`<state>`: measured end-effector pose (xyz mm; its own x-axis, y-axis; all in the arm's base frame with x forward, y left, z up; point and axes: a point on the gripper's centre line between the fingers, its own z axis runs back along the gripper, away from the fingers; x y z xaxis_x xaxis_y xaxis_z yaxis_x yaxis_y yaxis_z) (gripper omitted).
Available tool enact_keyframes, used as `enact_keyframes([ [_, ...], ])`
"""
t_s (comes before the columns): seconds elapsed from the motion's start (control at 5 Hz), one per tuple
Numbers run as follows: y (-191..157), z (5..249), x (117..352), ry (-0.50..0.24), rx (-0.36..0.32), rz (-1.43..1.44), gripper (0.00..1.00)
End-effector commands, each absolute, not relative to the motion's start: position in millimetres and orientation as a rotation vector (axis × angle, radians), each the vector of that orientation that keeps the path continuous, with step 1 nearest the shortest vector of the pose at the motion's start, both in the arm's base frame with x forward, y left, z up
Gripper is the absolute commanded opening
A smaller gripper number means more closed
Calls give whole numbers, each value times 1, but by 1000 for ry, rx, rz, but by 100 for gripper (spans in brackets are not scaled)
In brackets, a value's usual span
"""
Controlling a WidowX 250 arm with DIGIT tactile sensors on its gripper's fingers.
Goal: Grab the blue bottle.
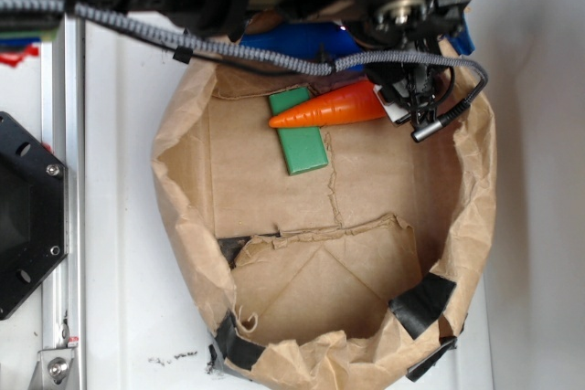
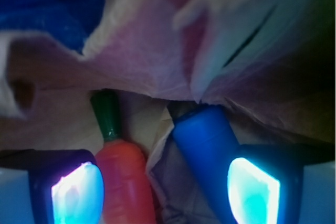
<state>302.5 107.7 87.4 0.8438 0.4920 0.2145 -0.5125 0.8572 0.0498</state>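
In the wrist view the blue bottle (image 2: 207, 140) lies on the brown paper, its end pointing up toward the crumpled bag wall. It lies just inside my right finger (image 2: 254, 190). An orange carrot (image 2: 125, 179) with a green top lies beside my left finger (image 2: 76, 192). My gripper (image 2: 165, 195) is open, both toys between its wide-apart fingers, nothing clamped. In the exterior view the gripper (image 1: 416, 107) hangs over the carrot's (image 1: 334, 109) thick end at the bag's far right. There the arm hides part of the bottle.
A shallow brown paper bag (image 1: 183, 189), patched with black tape, holds the toys. A flat green block (image 1: 300, 139) lies under the carrot's tip. Something blue (image 1: 306, 43) sits behind the bag's far rim. A metal rail (image 1: 69, 180) runs down the left.
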Motion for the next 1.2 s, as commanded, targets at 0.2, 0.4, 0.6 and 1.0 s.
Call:
enact_keyframes([
  [0.2,134,88,328,-235,202,609,100],
  [0.4,129,75,331,-212,227,593,100],
  [0.6,112,72,322,-197,214,510,100],
  [1.0,76,90,284,-192,91,344,100],
])
